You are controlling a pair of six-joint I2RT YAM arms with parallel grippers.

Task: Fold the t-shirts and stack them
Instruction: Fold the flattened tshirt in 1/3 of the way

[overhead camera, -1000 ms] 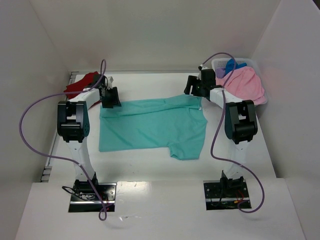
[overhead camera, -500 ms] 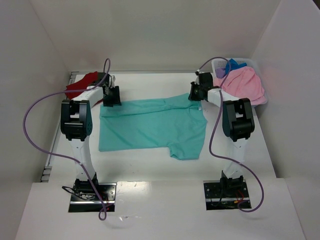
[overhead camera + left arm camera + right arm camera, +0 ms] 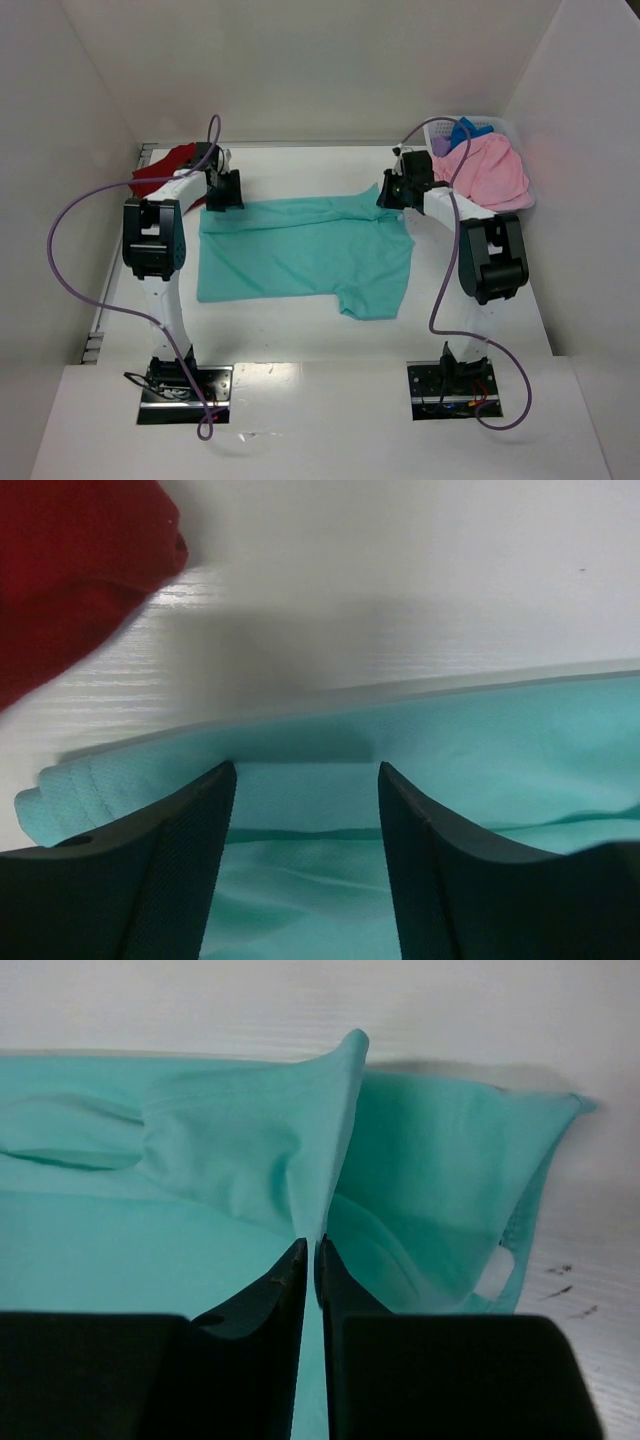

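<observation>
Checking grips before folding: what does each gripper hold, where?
Right gripper pinches the teal t-shirt by a raised fold at its far edge; left gripper holds nothing.

1. Bare table lies open at 12 o'clock, beyond the teal t-shirt.
2. At 10 o'clock, the heaped dark red t-shirt crowds the corner just beside the left gripper.
3. At 2 o'clock, the white basket, piled with a pink t-shirt, blocks the corner near the right gripper.
4. At 6 o'clock, a bare strip separates the teal t-shirt from the arm bases.
5. White walls close off 9, 12 and 3 o'clock.
</observation>
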